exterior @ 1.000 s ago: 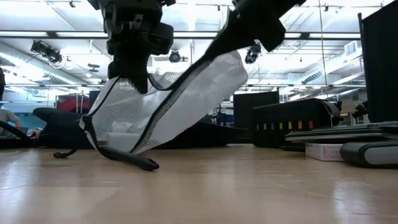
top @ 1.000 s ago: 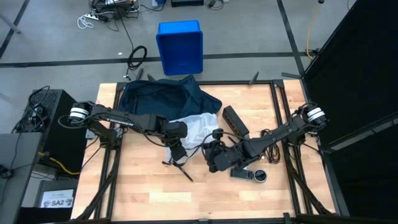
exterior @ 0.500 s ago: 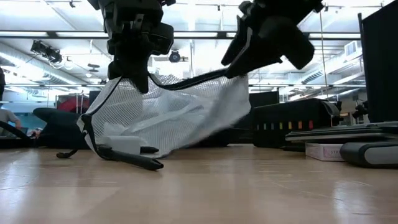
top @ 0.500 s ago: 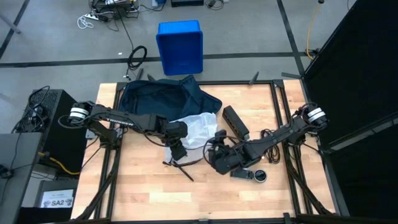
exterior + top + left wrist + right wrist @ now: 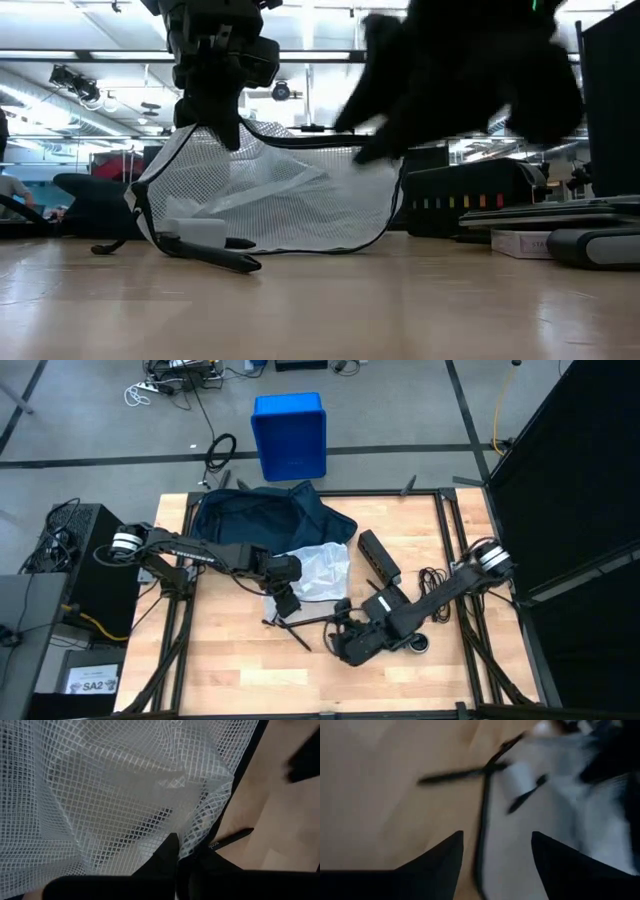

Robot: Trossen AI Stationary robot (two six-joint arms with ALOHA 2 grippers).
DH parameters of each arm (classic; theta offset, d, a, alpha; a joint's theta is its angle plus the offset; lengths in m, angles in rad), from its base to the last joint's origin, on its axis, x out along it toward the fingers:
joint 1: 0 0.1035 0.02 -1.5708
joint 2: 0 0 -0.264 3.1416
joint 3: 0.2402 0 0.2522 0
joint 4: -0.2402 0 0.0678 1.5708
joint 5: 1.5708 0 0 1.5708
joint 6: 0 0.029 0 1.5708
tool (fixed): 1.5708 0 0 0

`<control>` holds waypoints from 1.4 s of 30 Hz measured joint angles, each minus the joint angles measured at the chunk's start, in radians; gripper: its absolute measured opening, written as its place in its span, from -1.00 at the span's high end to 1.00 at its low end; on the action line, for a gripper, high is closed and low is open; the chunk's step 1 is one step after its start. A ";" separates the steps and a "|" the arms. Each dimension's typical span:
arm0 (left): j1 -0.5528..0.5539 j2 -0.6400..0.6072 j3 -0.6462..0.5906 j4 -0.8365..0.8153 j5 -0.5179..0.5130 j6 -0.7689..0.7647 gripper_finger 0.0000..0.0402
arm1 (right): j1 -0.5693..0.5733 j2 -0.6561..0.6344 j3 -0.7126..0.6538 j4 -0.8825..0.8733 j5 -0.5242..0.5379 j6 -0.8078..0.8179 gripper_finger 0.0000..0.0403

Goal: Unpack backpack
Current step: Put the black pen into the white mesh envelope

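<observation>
High view shows me the large soft dark navy fabric backpack (image 5: 262,517) slumped at the far left part of the wooden table (image 5: 240,670), its mouth turned toward the middle. A white mesh pouch with black edging (image 5: 318,572) lies just out of that mouth. My left gripper (image 5: 283,600) is pinched tight on the pouch's near edge, which I judge is what holds that side up while the rest sags to the table in the low view (image 5: 270,200).

My right gripper (image 5: 345,643) is nearer me, apart from the pouch, with its two fingers spread and nothing between them; its wrist view looks down on bare wood and the pouch's black trim (image 5: 485,815).

Around it: a thin black pen-like stick (image 5: 290,632) lies on the wood beside the pouch, a long black box (image 5: 379,556) sits to the right of the pouch, and a small round black object (image 5: 420,644) rests near the right arm. A bright blue rigid plastic bin (image 5: 289,436) stands on the floor beyond the table. The stick lies in the path of any low sweep toward the pouch.
</observation>
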 joint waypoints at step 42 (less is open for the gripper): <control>0.000 0.000 0.000 -0.003 0.006 -0.005 1.00 | -0.143 0.191 0.164 -0.370 0.276 -0.105 1.00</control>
